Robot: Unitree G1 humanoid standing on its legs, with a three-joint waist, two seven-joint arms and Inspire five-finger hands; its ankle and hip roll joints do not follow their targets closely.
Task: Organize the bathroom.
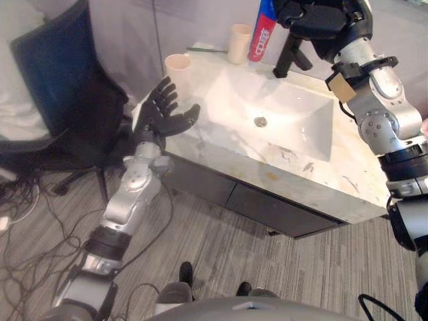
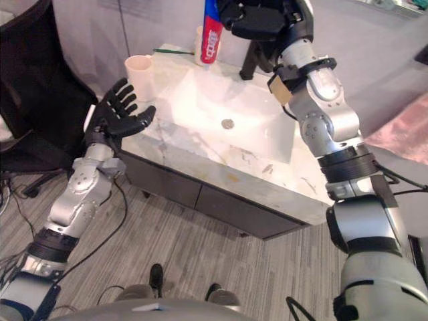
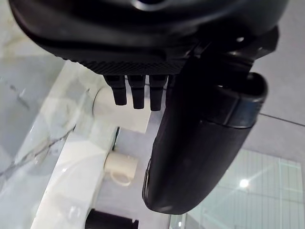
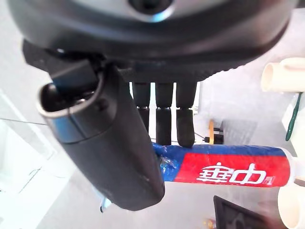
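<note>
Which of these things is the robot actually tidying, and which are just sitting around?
Part of the job:
- toothpaste tube, held in the right hand
- two cream cups on the marble counter
- green toothbrush between them
- left hand, open at the counter's edge

Just there:
- black faucet
- sink basin
- office chair

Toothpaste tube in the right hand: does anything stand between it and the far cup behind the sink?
Nothing visible does. The right hand pinches the tube upright just beside the far cup, with no object between them; the faucet stands on the other side.
</note>
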